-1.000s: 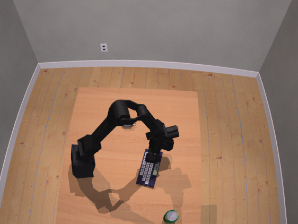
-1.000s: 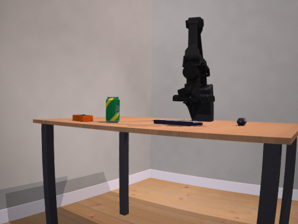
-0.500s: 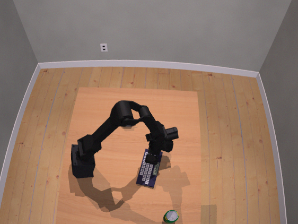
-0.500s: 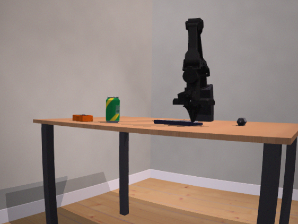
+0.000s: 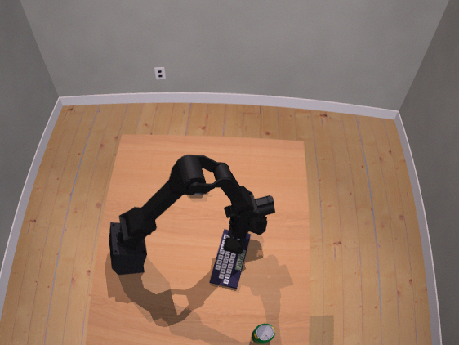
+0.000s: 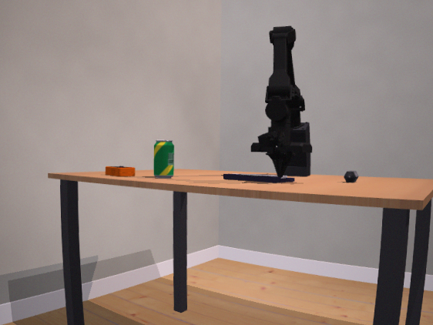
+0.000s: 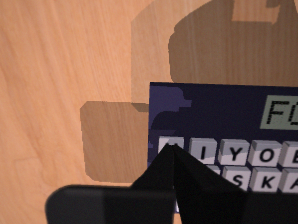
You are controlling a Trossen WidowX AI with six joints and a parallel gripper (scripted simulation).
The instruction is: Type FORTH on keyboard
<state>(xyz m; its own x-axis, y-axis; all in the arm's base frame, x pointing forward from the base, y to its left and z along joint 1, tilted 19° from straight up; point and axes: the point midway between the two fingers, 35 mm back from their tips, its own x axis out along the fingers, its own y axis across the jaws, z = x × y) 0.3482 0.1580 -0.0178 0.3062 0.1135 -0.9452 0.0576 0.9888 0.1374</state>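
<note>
Bright, even light; sharp arm (image 5: 163, 200) shadows on the table (image 5: 135, 163); slight edge distortion.

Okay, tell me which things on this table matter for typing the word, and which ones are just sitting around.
Part of the job:
- the dark blue keyboard with its small display
- the pincer, shut and empty, its tip down at the leftmost key of the top row

Just lying about:
- the green and yellow can
- the orange box
- the small black elongated object
</note>
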